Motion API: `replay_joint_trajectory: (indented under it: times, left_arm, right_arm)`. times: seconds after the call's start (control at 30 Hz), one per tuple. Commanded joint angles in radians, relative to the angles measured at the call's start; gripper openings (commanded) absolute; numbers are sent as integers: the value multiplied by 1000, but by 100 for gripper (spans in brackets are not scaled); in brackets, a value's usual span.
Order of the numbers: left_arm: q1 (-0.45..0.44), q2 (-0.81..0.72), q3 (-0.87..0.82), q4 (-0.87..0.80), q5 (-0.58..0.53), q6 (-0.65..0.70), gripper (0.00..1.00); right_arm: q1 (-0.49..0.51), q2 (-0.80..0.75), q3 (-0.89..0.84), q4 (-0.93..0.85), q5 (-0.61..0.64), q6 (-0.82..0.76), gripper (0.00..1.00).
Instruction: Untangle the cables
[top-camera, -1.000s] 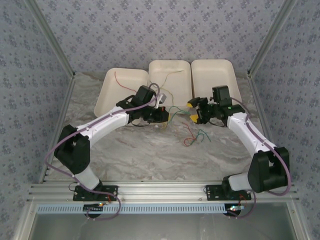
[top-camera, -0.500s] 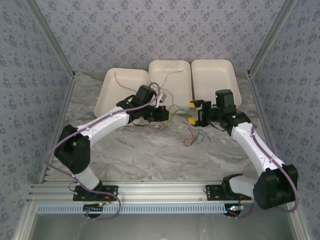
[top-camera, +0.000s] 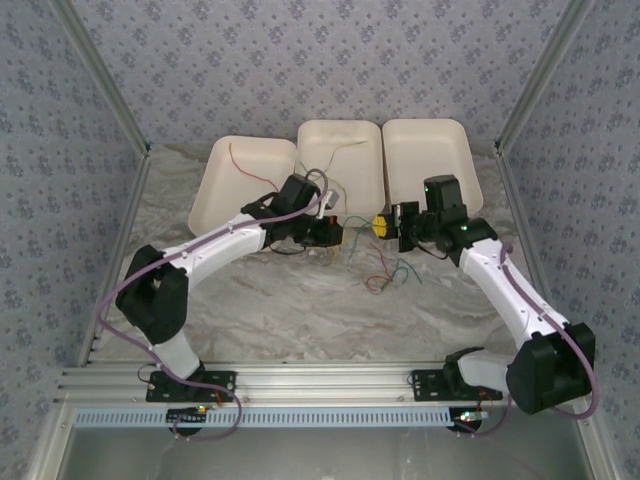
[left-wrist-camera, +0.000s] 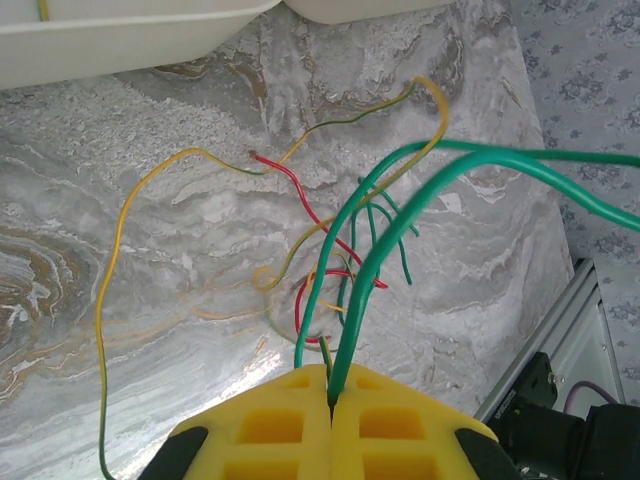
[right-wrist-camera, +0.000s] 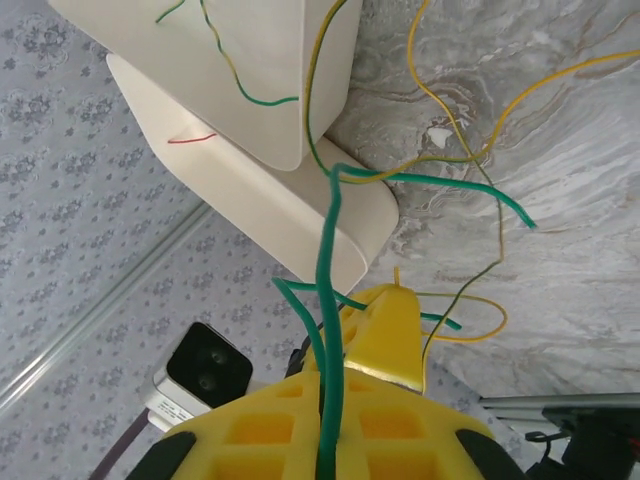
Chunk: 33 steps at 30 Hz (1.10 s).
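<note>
The top camera is looking down on the bench from behind; both wrist cameras are facing close, seemingly sharing the cables.

On grey-white marbled table: three white trays in row at far edge. Left tray set askew, near corner angled outward. Middle tray and right tray just beside each other, square to edge. Nearer, mid-table: loose tangle of thin red, green, yellow cables, apart from trays.

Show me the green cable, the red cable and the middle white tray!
green cable (right-wrist-camera: 322, 300), right wrist view, straight upright stretch
red cable (left-wrist-camera: 272, 162), left wrist view, upper end
middle white tray (top-camera: 355, 175), top external view, bare floor
</note>
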<state>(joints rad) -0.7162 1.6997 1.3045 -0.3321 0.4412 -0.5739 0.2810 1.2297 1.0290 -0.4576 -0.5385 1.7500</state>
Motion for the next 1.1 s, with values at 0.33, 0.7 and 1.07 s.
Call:
replay_joint_trajectory:
  times: [0.33,0.7,1.07]
  left_arm:
    - [0,-67,10,-50,-93,-16,78]
    - [156,-80,97,-65,95,-247,78]
    - [38,142,324,-170,133,-225,78]
  right_arm:
    - [-27,67,304,-340,63,-388,0]
    - [54,149,477,-617,49,-1095,0]
    - [101,160,430,-577,87,-1322,0]
